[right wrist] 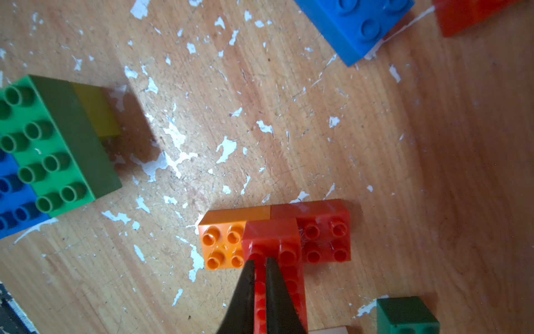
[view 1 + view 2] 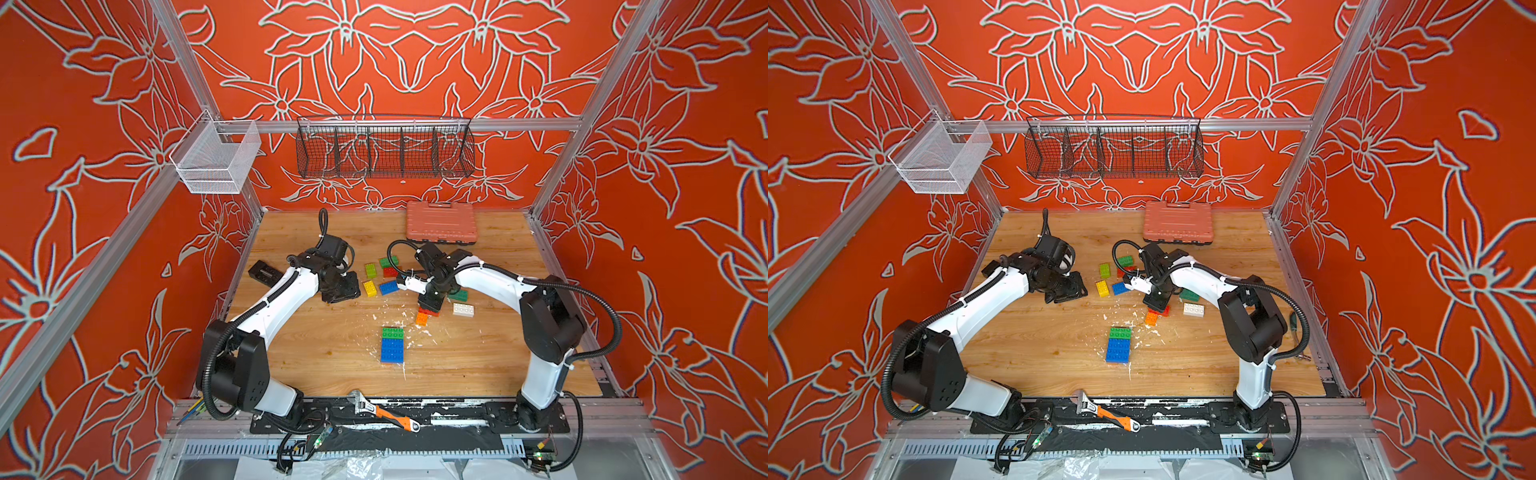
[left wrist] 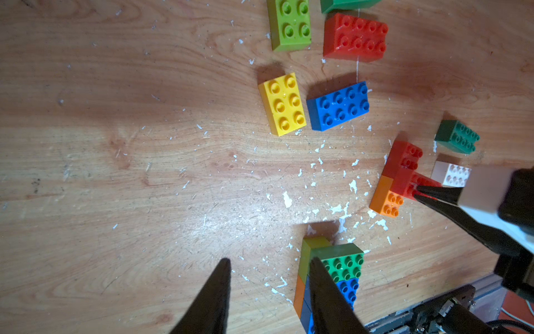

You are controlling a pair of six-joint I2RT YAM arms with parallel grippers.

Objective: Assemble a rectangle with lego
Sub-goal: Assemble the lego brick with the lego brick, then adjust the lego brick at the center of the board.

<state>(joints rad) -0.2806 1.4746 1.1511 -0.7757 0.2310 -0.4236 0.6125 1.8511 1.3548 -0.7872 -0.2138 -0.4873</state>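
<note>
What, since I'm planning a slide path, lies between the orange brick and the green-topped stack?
Only bare wooden tabletop with white flecks, in the right wrist view.

right end effector (image 1: pixel 260 260) covers much of the upper red brick (image 1: pixel 273 231); dark green brick (image 1: pixel 404 315) is cropped.

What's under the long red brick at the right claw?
An orange brick and a second red brick, side by side. The long red brick covers part of each, and the right claw hides its other end.

Bright light, soft shadows, wrist cams w/ dim edges
</note>
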